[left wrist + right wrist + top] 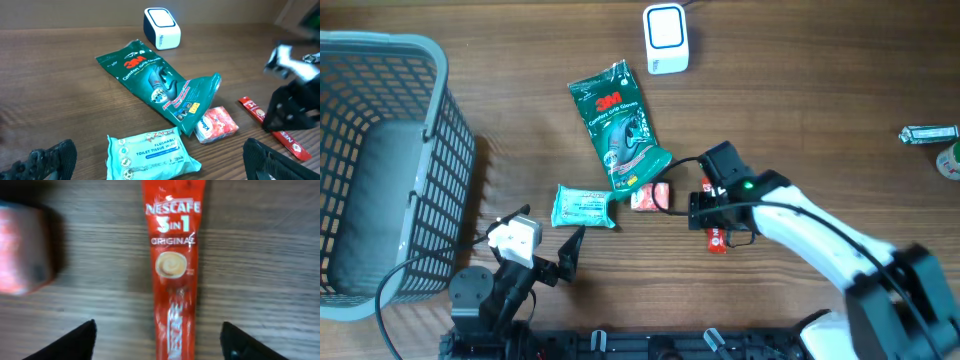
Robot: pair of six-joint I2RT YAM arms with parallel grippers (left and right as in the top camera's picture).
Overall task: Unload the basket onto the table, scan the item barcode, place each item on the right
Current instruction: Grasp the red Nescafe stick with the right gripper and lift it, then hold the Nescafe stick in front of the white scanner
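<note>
A red Nescafe 3-in-1 stick [172,255] lies flat on the wooden table, lengthwise between the fingers of my right gripper [162,347]. That gripper is open, one dark fingertip on each side of the stick, with bare wood between it and both. From overhead, the right gripper [713,208] hangs over the stick [717,241], whose lower end pokes out. The white scanner [666,38] with a blue-rimmed face stands at the far edge. My left gripper [160,165] stays open and empty near the front left, just short of a teal wipes pack [150,152].
A green 3M gloves pack [620,125] lies mid-table, with a small red tissue pack [650,196] at its lower end. The teal wipes pack [583,207] is left of that. A grey mesh basket [440,150] fills the left side. Small items [930,133] sit at the right edge.
</note>
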